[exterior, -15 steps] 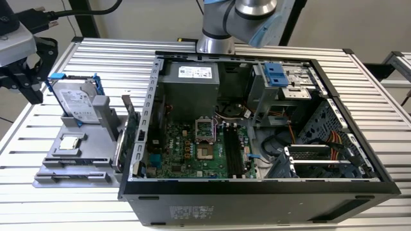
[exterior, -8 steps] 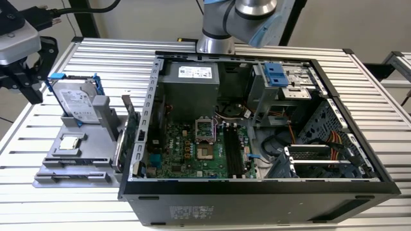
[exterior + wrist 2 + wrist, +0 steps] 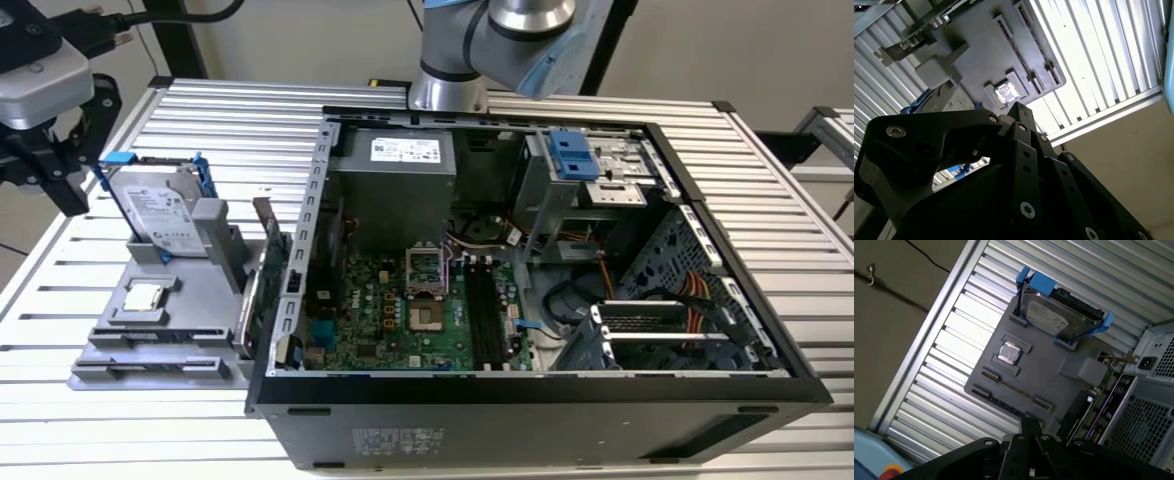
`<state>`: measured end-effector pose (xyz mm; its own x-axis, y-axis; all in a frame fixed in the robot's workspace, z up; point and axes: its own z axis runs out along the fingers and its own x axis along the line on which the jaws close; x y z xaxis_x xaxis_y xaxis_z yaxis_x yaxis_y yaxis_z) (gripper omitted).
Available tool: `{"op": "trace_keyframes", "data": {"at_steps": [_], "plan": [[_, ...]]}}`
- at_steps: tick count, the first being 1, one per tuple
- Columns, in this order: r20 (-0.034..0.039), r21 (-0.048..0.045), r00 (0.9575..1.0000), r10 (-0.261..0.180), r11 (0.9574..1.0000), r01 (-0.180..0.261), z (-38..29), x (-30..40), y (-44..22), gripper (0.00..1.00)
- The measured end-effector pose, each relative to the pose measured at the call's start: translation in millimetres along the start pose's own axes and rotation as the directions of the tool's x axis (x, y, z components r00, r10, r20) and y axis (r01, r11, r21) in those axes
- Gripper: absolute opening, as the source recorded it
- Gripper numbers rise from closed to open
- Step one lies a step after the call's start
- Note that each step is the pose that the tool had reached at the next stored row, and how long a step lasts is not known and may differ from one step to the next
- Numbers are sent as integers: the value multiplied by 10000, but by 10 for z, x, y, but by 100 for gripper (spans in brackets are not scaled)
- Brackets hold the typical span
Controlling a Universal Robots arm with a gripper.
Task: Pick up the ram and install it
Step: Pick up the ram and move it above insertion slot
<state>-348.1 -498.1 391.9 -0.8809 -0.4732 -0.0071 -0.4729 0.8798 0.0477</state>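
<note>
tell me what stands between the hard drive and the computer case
In the exterior view, a gray block and then an upright green card with a metal bracket.

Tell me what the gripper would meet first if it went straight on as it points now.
Probably the grey tray, at its slotted edge just ahead of the gripper; depth is unclear.

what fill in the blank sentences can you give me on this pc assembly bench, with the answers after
The hard drive stands upright on the grey tray in a ____ bracket.
The gripper hangs near that tray, on the exterior view's ____ of the open computer case.
The long black memory slots on the motherboard are ____.
Missing words: blue; left; empty.
</note>
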Motion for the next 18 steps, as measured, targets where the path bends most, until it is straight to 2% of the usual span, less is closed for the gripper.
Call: {"op": "trace_keyframes", "data": {"at_steps": [9,18], "plan": [[-32,0,9982,-598,9982,598,-2,-1,4,0],[-65,-1,9926,-1210,9926,1210,-4,-3,7,0]]}}
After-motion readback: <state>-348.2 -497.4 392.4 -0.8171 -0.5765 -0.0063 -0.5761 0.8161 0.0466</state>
